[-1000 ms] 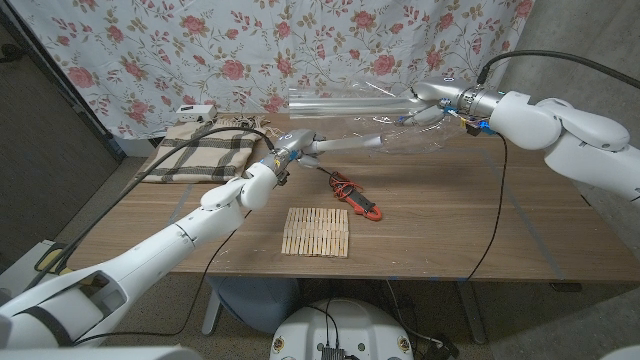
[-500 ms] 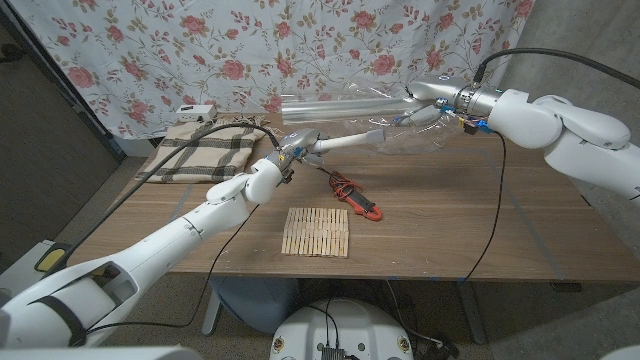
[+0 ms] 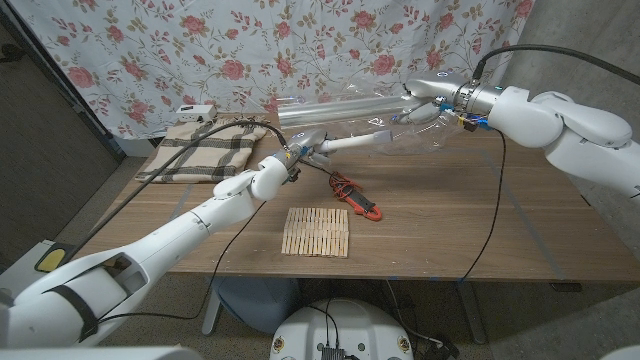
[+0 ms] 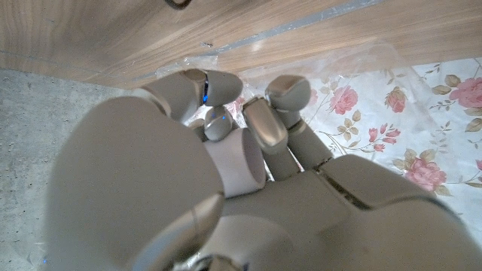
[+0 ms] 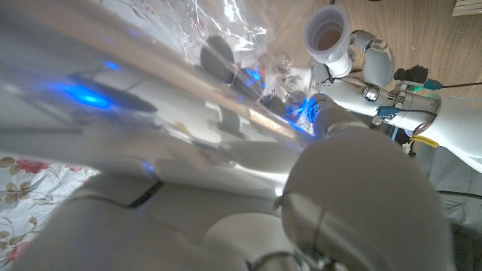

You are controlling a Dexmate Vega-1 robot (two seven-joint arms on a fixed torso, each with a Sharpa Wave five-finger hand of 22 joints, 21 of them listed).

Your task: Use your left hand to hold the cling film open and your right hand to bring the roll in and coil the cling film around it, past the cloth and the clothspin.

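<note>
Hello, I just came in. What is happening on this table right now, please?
A robot is winding cling film onto a roll. Its left hand holds one end of the white roll near the table's middle, while its right hand grips a shiny silver tube, with clear film hanging loosely by it, above the far edge. A plaid cloth, a mat of wooden clothespins and a red clamp meter lie untouched on the table.
</note>
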